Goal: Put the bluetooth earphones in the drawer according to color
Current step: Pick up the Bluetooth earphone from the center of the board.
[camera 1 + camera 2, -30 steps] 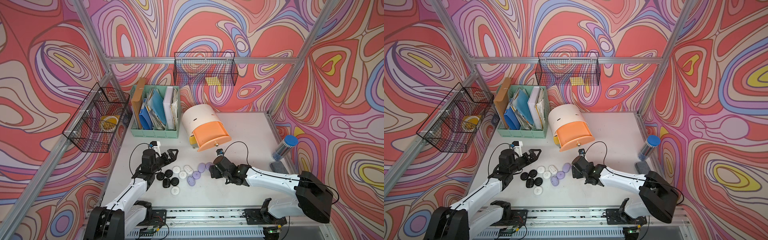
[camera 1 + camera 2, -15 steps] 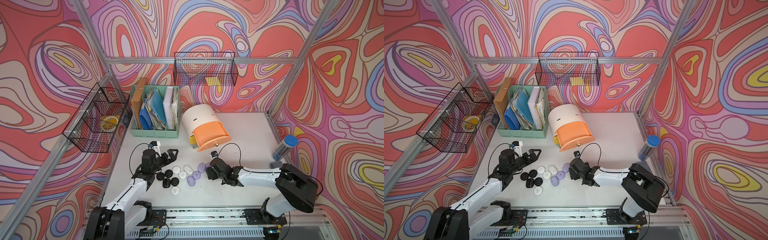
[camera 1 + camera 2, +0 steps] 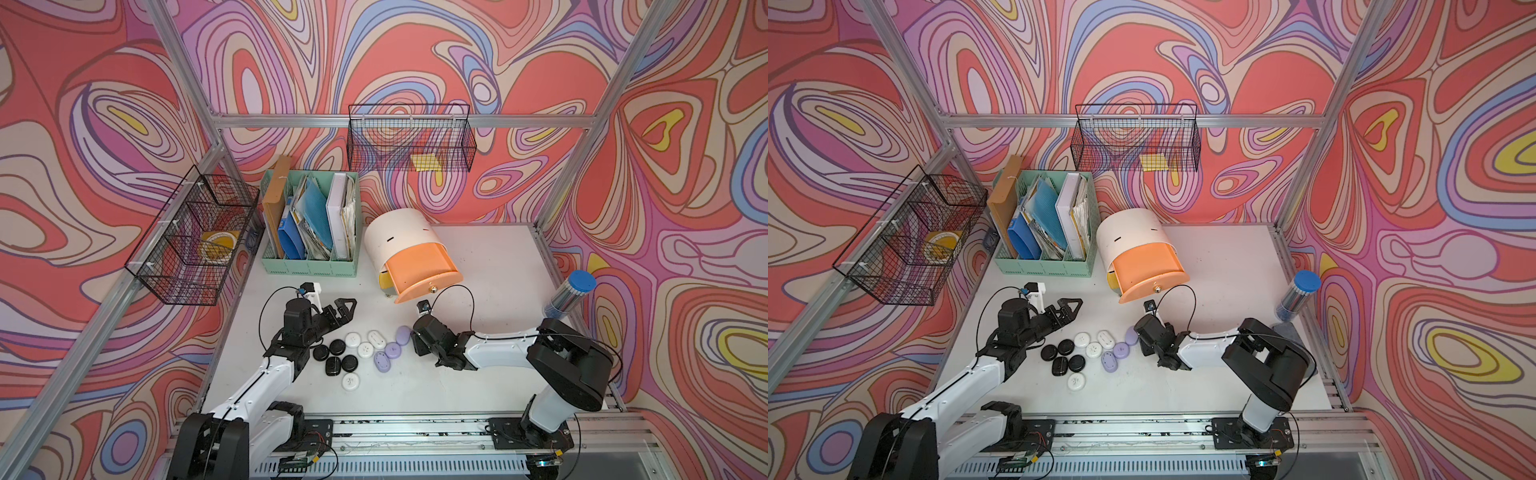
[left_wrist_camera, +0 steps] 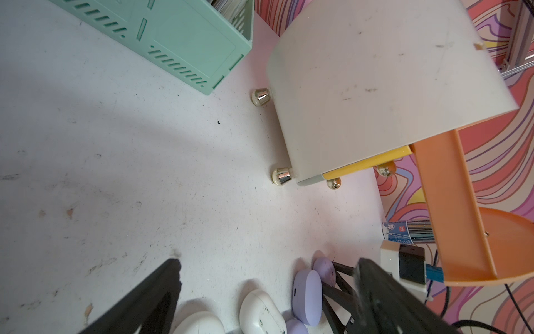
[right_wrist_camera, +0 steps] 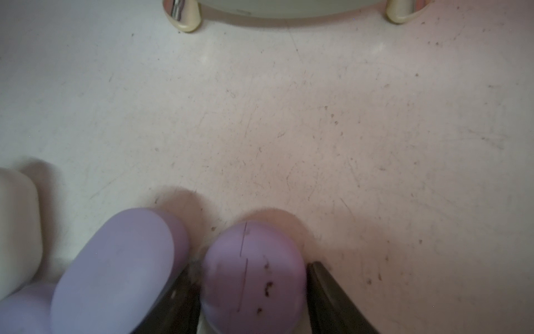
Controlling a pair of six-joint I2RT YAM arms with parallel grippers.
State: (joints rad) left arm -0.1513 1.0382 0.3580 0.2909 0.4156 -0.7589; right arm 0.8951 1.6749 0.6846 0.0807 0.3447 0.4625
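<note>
Shifted leftward since before, our right hand [image 5: 250, 267] pinches the sides of a smooth, probably light and slippery lilac plastic pebble-shaped earphone case [image 5: 254, 277]; left hand [image 3: 347, 311] spread.

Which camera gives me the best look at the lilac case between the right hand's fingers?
Right wrist: the lilac case fills the foreground, flanked by both fingers. Left wrist shows only its edge; in both top views the right hand hides it.
</note>
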